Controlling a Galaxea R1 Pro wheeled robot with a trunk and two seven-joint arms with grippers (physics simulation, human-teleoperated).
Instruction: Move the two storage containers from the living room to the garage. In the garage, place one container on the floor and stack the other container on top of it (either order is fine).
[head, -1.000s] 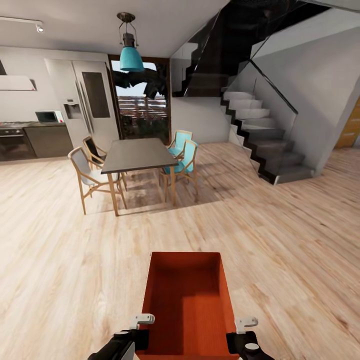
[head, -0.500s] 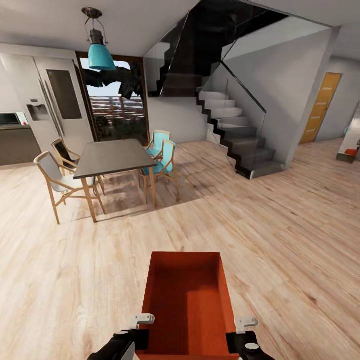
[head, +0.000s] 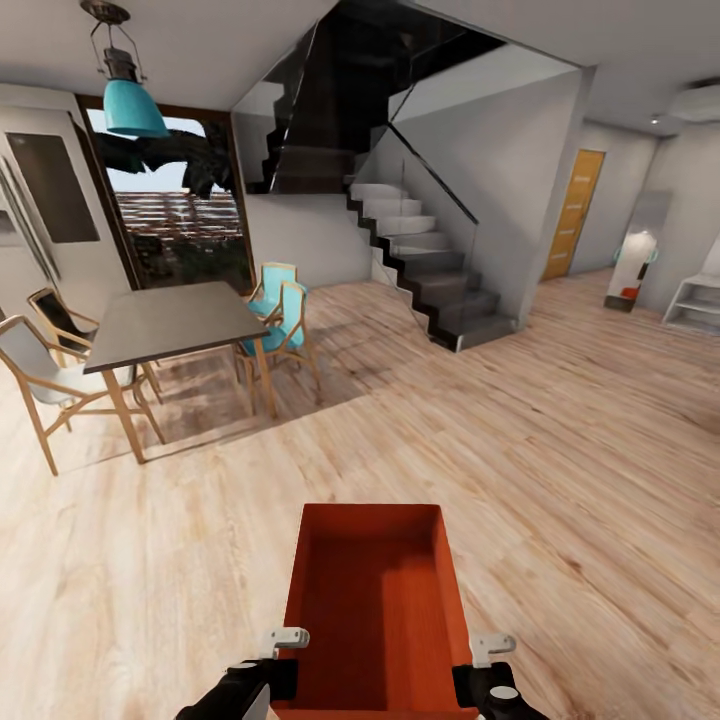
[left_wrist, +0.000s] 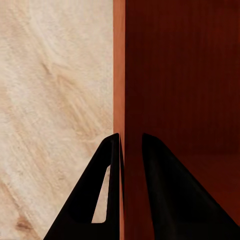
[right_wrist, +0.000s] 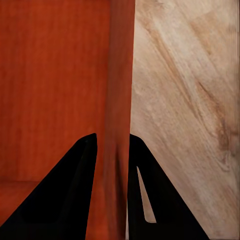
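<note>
The storage container (head: 375, 610) is an orange-red rectangular box without lid, with thin straight walls and a fine ribbed surface inside. It is held in the air in front of the robot, above the light wood-plank floor (head: 560, 440). The left gripper (left_wrist: 131, 150) is clenched on its left wall, one black finger inside and one outside. The right gripper (right_wrist: 114, 150) pinches the right wall in the same way. Farther away stand a dark grey table (head: 170, 322) with wooden chairs (head: 45, 380), a grey staircase (head: 425, 265) and a honey-wood door (head: 573, 212).
</note>
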